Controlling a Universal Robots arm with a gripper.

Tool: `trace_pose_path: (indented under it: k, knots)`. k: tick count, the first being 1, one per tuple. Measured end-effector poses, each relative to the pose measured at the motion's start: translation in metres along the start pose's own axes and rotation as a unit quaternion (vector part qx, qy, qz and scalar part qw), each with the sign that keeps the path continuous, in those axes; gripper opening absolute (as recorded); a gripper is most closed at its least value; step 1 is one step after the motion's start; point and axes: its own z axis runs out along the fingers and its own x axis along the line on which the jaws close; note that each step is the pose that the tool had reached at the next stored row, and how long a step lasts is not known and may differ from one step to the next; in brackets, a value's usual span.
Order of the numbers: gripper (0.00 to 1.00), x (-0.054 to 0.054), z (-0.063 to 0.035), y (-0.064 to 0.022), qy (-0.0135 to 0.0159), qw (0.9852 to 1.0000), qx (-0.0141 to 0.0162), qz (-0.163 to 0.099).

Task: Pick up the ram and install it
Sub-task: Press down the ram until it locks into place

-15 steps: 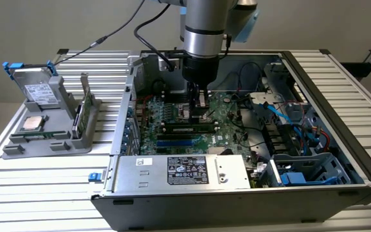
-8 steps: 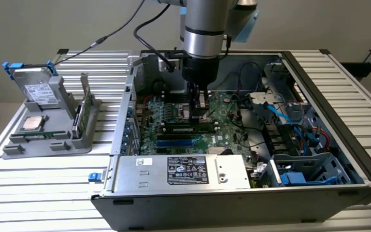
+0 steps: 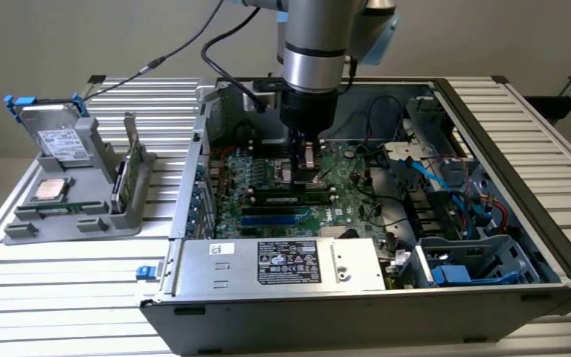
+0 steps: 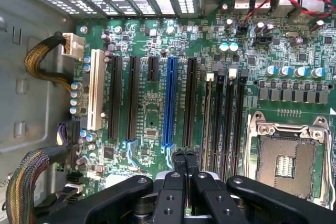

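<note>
My gripper (image 3: 305, 165) hangs straight down inside the open computer case (image 3: 523, 178), just over the green motherboard (image 4: 152, 108). Its black fingers (image 4: 179, 162) are pressed together with nothing showing between them. In the wrist view the fingertips hover beside the row of black memory slots (image 4: 223, 124), near the blue slot (image 4: 169, 103). A ram stick (image 3: 291, 198), green with dark chips, lies along a slot just in front of the gripper and looks seated there. Another green stick (image 3: 124, 177) stands on edge in the grey holder (image 3: 68, 216) on the exterior view's left.
The open processor socket (image 4: 286, 158) lies next to the memory slots. A silver power supply (image 3: 276, 264) fills the case's front. Blue and red cables (image 3: 464, 193) and a drive cage (image 3: 474, 260) crowd the exterior view's right. The holder also carries a hard drive (image 3: 59, 137) and a silver processor (image 3: 50, 190).
</note>
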Motion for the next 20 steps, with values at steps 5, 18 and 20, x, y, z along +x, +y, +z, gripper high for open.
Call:
trace_pose_path:
  k: [5, 18, 20]
  knots:
    - [0.10, 0.0000, 0.0000, 0.0000, -0.0024, 0.9994, -0.0059, 0.034]
    - [0.10, 0.0000, 0.0000, 0.0000, -0.0085, 0.9920, -0.0218, 0.124]
    - [0.10, 0.0000, 0.0000, 0.0000, -0.0093, 0.9902, -0.0242, 0.137]
